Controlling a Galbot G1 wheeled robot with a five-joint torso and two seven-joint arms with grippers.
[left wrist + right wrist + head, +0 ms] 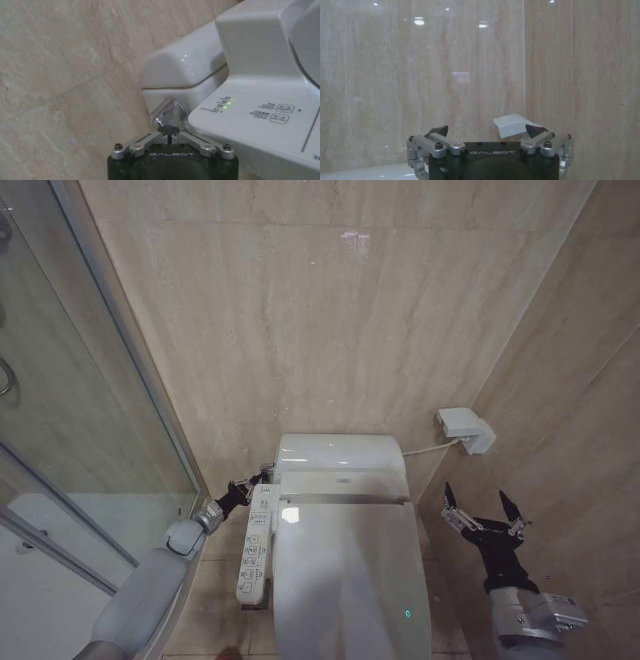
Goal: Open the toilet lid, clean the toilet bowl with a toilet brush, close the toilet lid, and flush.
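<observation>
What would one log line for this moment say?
toilet lid: closed | left gripper: shut at flush lever | right gripper: open, idle

Glossy white toilet lid (345, 580), beige veined wall tiles (300, 310), chrome flush lever (169, 112), 3 green LEDs (228, 103), black/silver right claw (483, 510)

A beige stone-tiled wall (330, 310) rises behind the fixture, meeting a side wall that carries a small white box (466, 428) with a thin cable running from it. A glass shower partition (60, 430) stands along the other side. A white control panel (254, 552) with rows of buttons sits low near the partition, and a chrome flush lever (169, 112) juts from the cistern's side.
</observation>
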